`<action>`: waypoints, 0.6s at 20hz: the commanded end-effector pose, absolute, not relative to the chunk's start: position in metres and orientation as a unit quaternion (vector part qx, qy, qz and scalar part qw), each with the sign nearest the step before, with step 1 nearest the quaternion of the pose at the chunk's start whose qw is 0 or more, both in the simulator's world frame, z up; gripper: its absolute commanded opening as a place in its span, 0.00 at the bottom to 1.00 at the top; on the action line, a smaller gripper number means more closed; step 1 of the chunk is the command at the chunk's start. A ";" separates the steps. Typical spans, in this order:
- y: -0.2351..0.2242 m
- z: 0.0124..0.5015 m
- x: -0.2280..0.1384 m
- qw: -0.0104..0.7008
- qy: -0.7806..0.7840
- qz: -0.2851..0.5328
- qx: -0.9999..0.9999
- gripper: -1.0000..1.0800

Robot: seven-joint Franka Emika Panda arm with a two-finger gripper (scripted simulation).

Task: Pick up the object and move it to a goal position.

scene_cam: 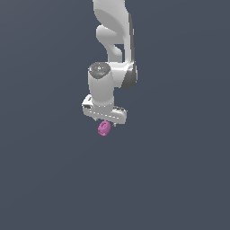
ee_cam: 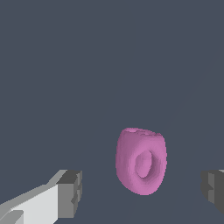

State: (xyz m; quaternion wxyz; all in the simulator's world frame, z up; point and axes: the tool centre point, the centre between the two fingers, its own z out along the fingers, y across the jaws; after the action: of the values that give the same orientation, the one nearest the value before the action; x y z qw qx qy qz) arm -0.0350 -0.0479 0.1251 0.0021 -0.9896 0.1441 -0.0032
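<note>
The object (scene_cam: 104, 128) is a tiny pink-magenta rounded lump with a hollow dent in its face. In the exterior view it sits just below the white hand of the arm. My gripper (scene_cam: 107, 122) points down over it. In the wrist view the object (ee_cam: 141, 161) lies between the two grey fingertips (ee_cam: 71, 193), with a clear gap on each side. My gripper (ee_cam: 141, 191) is open and touches nothing. Whether the object rests on the ground or hangs above it cannot be told.
A plain dark grey-blue surface (scene_cam: 179, 179) fills both views. The white arm (scene_cam: 114, 40) rises from the hand to the upper edge of the exterior view. No goal marker or other object shows.
</note>
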 end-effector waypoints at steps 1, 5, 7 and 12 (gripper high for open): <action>-0.054 0.112 -0.042 0.001 0.169 -0.002 -0.986 0.96; -0.059 0.099 -0.050 0.000 0.193 0.000 -0.981 0.96; -0.061 0.096 -0.052 0.000 0.199 0.000 -0.980 0.96; -0.060 0.095 -0.052 0.000 0.198 0.000 -0.980 0.96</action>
State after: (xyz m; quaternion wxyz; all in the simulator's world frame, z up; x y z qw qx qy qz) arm -0.0524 -0.0606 0.0955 0.0000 -0.9803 0.1977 0.0004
